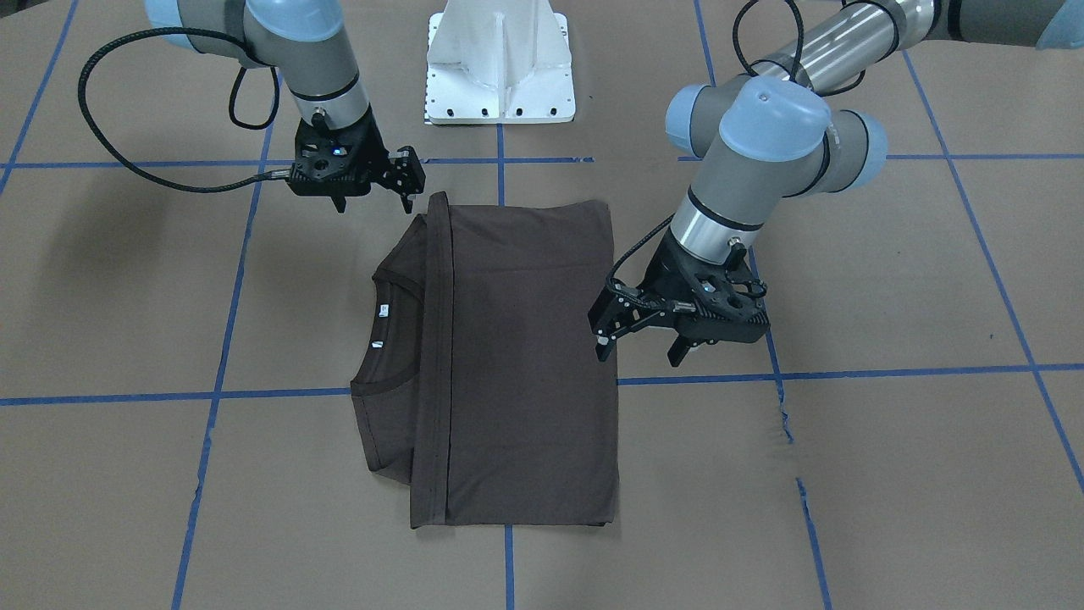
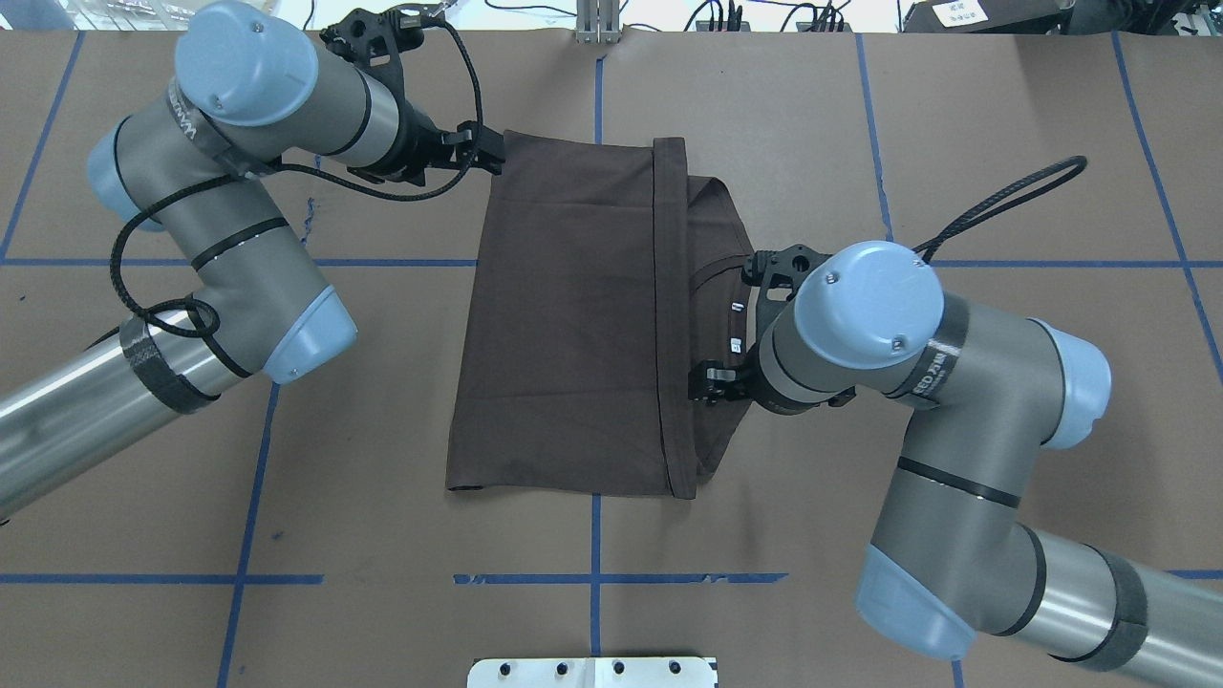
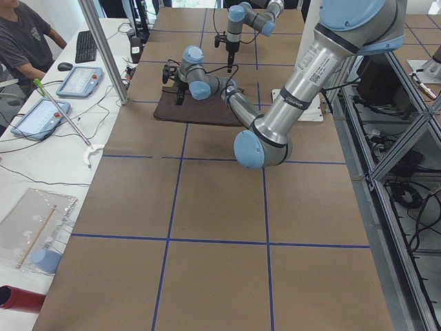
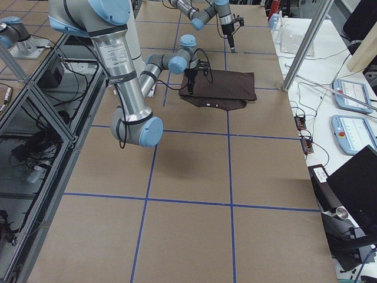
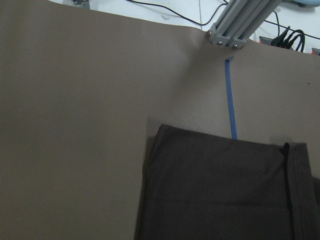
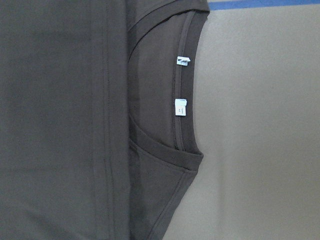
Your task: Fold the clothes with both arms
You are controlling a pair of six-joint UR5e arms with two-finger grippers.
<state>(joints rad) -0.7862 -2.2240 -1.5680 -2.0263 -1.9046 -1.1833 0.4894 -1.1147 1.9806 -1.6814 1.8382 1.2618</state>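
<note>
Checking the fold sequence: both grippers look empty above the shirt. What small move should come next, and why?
Probably lower the left gripper onto the folded edge of the T-shirt on the robot's left. It hangs open above that edge, holding nothing; the right gripper is open too, by the collar, and the hem already lies beside it.

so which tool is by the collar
The right tool, on the shirt's side with the collar; the left tool is at the opposite, plain edge.
</note>
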